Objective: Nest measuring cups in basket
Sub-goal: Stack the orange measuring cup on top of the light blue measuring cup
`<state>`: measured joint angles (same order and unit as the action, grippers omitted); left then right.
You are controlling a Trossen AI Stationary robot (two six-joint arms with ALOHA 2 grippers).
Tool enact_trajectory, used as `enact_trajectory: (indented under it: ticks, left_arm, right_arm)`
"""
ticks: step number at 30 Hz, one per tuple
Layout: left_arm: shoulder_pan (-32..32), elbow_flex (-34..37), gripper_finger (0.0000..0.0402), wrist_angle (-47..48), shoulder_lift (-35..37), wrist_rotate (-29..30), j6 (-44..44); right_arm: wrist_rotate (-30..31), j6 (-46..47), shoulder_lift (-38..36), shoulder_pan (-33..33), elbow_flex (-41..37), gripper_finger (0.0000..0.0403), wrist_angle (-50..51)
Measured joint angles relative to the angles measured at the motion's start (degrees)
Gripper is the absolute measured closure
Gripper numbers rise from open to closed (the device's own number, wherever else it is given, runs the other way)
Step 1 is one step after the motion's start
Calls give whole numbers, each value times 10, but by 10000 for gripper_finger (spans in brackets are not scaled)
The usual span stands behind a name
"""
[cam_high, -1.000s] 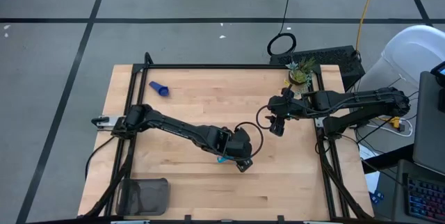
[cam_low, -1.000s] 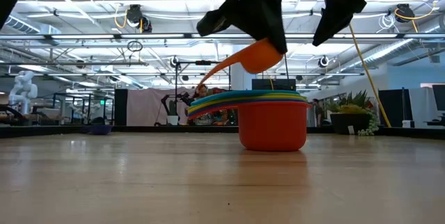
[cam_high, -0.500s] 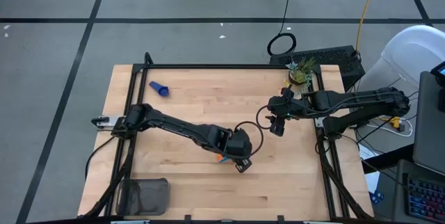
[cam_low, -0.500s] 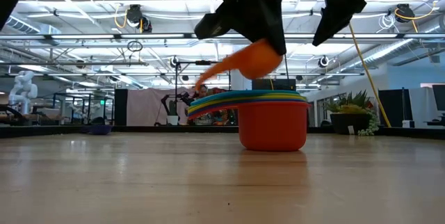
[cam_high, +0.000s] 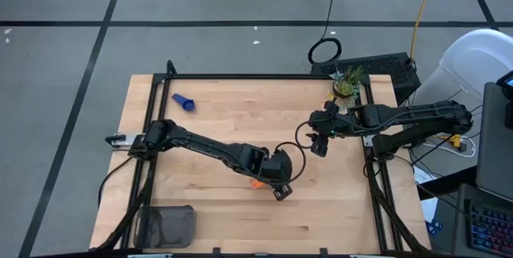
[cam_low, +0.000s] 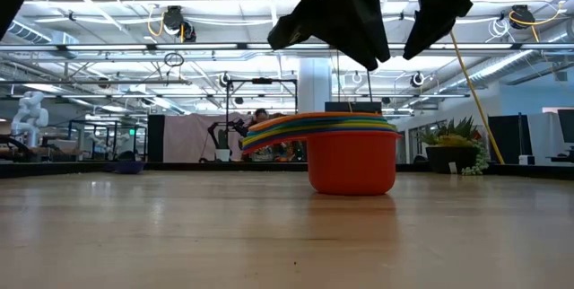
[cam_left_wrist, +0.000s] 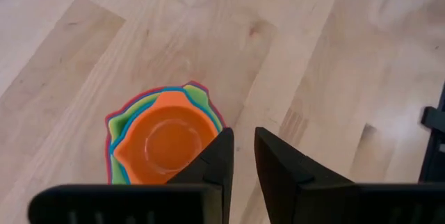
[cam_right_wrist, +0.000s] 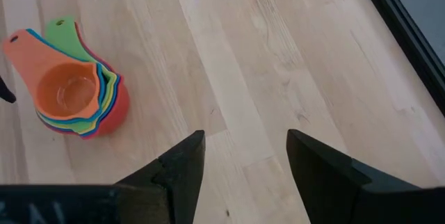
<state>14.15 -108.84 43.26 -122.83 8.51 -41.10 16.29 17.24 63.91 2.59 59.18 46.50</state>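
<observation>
A nested stack of measuring cups [cam_high: 256, 183] stands on the table near its middle. The red cup [cam_low: 352, 168] is at the bottom and the orange cup [cam_left_wrist: 165, 144] sits on top. The handles fan out to one side [cam_right_wrist: 42, 40]. My left gripper [cam_left_wrist: 243, 151] hovers just above and beside the stack, slightly open and empty; it also shows in the high view [cam_high: 278, 191]. My right gripper [cam_right_wrist: 243, 147] is open and empty to the stack's far right [cam_high: 320, 147]. A blue cup [cam_high: 183, 102] lies alone at the far left. The dark basket [cam_high: 168, 226] stands at the near left corner.
A small potted plant [cam_high: 344, 83] stands at the far right corner. Bare wood lies between the stack and the basket. A black frame rail [cam_high: 256, 76] runs along the table's far edge.
My left gripper held the orange cup tilted just above the stack and has let it go. The cup now sits nested on top of the stack. The gripper has shifted a little toward the table's near right and stays above the stack.
</observation>
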Motion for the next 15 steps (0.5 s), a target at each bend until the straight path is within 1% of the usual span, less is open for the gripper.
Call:
enact_trajectory:
  ticks: [6, 11, 15]
  left_arm:
    - [0, 0, 340, 1, 0, -9, 29]
    - [6, 0, 339, 1, 0, -10, 102]
    - [8, 0, 339, 1, 0, -12, 130]
  right_arm:
    - [0, 7, 0, 0, 0, 206, 0]
    - [0, 16, 0, 0, 0, 206, 0]
    - [0, 16, 0, 0, 0, 206, 0]
